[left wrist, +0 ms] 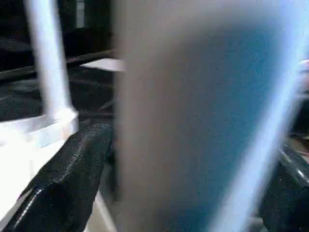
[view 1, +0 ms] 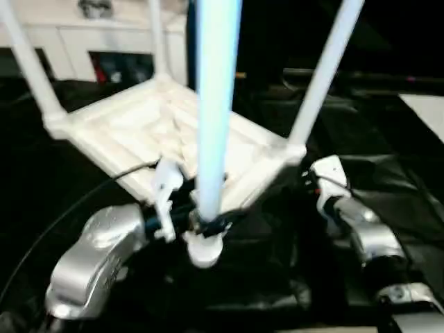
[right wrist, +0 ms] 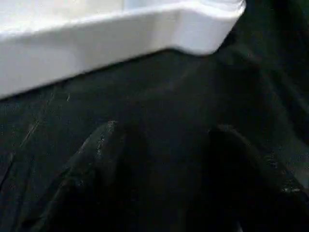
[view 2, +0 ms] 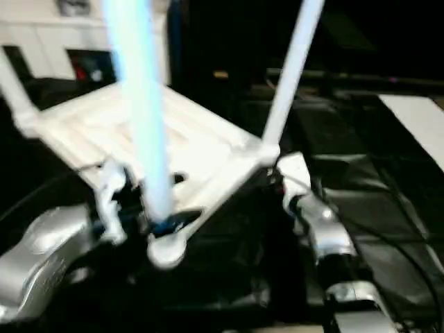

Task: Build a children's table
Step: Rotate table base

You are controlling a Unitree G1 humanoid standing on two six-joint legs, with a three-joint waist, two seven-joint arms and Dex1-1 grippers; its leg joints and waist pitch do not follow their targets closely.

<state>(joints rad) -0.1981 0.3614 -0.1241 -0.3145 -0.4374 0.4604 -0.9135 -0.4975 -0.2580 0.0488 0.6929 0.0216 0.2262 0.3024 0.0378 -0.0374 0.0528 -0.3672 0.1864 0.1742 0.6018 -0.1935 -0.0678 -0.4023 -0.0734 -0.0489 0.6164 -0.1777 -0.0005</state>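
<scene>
Upturned white tabletop on a dark surface; left gripper spread around the near leg, right gripper spread, empty, beside the tabletop's right corner

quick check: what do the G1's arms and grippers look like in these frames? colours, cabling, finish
Both forearms are rounded silver metallic shells. The left gripper and right gripper have black, matte, slightly textured fingers on white wrist housings. A thin black cable loops off the left wrist; red and black wires show at the right one.

No text or label can be read.
</scene>
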